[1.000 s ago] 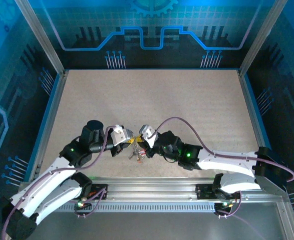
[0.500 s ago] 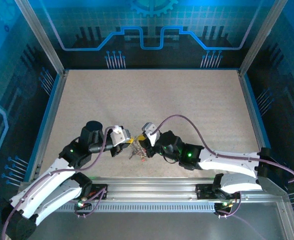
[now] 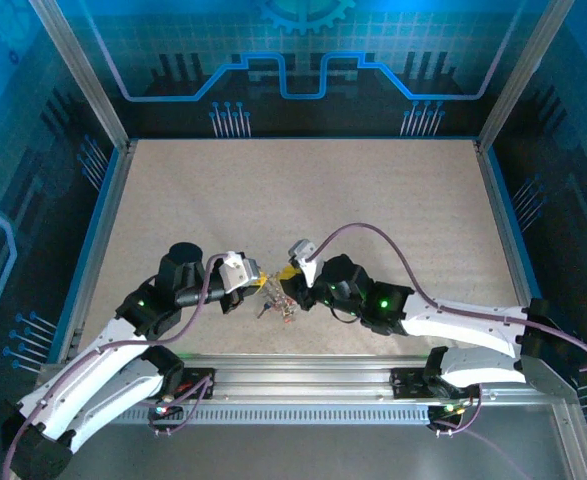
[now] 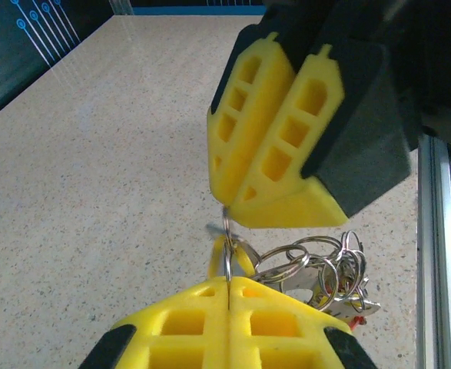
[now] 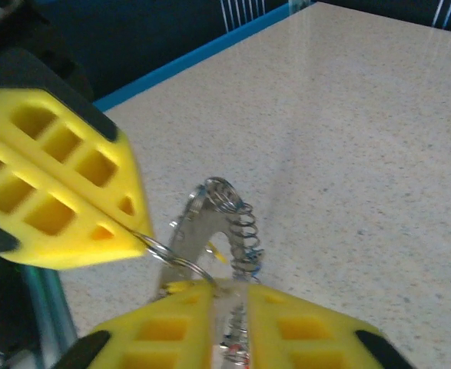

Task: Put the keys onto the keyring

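Note:
The keyring (image 3: 275, 300) hangs between my two grippers well above the table near the front edge. My left gripper (image 4: 229, 286) is shut on its thin silver ring (image 4: 227, 257), seen edge-on. A bunch of small silver rings (image 4: 325, 265) dangles to the right, with a yellow key tag (image 4: 243, 258) and a red bit (image 4: 356, 320) among them. My right gripper (image 5: 229, 286) stands slightly open, with the keyring's arc (image 5: 210, 207) and its coil of small rings rising from the narrow gap. The right fingers (image 4: 275, 146) meet the ring's top.
The metal rail (image 3: 303, 380) with the arm bases runs in front of the grippers at the table's front edge. A blue-edged wall (image 3: 293, 140) borders the speckled table (image 3: 303, 200) at the back and sides.
My right gripper's jaws have parted a little; before they were shut. The right arm has shifted slightly right and back. The left gripper has kept its hold.

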Tool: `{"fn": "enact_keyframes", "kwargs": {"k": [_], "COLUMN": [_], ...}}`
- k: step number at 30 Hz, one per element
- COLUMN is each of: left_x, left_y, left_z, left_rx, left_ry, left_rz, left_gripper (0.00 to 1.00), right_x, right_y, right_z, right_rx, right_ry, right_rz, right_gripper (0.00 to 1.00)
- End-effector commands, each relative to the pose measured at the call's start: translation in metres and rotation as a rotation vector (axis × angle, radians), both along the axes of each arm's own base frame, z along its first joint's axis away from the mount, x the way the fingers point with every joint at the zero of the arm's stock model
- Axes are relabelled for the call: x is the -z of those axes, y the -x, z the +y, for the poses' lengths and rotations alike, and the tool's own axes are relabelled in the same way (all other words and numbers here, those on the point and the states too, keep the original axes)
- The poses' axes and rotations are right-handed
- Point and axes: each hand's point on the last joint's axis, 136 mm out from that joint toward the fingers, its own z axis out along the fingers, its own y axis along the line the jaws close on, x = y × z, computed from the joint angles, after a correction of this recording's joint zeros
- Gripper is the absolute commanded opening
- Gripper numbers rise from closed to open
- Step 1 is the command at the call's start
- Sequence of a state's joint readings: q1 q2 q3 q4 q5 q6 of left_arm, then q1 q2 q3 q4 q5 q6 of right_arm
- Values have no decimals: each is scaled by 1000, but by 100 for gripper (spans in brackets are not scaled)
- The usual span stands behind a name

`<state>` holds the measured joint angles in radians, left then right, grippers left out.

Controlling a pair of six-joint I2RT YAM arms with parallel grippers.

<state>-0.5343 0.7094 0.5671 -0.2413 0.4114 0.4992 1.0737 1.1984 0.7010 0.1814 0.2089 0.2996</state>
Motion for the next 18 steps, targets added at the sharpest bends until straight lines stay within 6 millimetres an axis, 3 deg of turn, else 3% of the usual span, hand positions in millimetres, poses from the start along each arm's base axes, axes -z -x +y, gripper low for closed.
{"fn": "enact_keyframes", "kwargs": {"k": [1, 4, 10, 18], "left_x": [-11, -11, -14, -26], "left_y": [6, 7, 7, 11], "left_z": [-6, -7, -8, -13], "left_rx": [48, 53, 58, 101], "left_ry": [38, 41, 54, 87], "left_rz": [-49, -48, -51, -69], "left_gripper": [0, 0, 0, 0], "right_x": [-5, -6, -20, -31], "right_y": [-7, -5, 6, 36], "right_z": [-11, -12, -14, -5], "right_rx": [29, -38, -227, -621], "right_ry": [1, 15, 106, 231], "right_rz": [-1, -27, -184, -457], "right_gripper": [29, 34, 36, 37]}}
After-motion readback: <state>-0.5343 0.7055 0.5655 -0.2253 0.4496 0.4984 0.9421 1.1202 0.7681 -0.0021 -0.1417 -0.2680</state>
